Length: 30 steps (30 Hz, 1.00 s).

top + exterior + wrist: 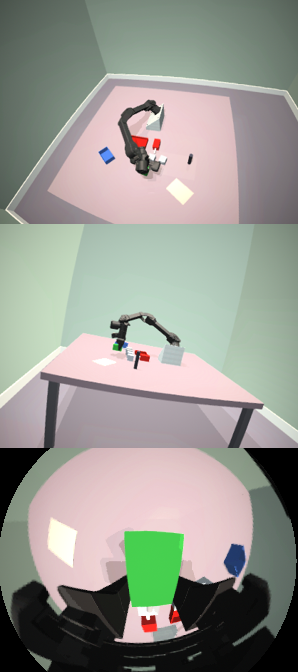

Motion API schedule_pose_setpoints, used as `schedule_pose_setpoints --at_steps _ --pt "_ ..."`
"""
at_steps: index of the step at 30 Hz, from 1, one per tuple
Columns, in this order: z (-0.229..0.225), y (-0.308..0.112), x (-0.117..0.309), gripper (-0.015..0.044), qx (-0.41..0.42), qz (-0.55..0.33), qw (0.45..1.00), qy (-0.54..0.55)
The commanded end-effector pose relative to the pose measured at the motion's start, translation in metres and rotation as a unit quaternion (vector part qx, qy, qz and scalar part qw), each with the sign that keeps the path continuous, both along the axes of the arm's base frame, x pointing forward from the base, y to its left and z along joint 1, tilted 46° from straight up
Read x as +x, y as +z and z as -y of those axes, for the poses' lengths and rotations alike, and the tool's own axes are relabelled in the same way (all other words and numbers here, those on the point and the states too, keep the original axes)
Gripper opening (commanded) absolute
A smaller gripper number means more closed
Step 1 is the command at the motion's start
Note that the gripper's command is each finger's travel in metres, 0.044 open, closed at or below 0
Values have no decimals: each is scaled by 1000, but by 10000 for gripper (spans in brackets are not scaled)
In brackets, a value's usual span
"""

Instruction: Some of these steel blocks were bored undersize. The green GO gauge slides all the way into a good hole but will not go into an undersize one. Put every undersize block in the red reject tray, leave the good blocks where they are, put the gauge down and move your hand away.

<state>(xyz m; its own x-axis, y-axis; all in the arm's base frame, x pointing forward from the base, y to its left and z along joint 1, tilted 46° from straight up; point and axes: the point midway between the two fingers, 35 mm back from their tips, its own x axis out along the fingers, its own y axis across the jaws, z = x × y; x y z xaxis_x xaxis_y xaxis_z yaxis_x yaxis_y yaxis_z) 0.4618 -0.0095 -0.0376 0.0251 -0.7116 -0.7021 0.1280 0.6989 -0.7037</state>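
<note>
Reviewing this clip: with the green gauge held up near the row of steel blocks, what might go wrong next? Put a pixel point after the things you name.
1. The green GO gauge (146, 174) (117, 347) (154, 568) hangs from the end effector (149, 573) close to the steel blocks (162, 160) (130, 357) (148, 611); a low sideways move might knock one out of place.
2. The gauge covers much of the wrist view's middle, so lining it up with a hole may be off, and a good block could be misjudged as undersize.

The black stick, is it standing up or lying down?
Standing up: the black stick rises tall from the table in the exterior view.
</note>
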Motion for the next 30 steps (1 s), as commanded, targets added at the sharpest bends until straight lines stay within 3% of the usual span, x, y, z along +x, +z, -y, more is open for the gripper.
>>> schedule_pose_setpoints --at_steps 1,30 --pt "3 -4 1 0 -2 -1 1000 4" --pt "23 -23 1 0 -3 2 1000 8"
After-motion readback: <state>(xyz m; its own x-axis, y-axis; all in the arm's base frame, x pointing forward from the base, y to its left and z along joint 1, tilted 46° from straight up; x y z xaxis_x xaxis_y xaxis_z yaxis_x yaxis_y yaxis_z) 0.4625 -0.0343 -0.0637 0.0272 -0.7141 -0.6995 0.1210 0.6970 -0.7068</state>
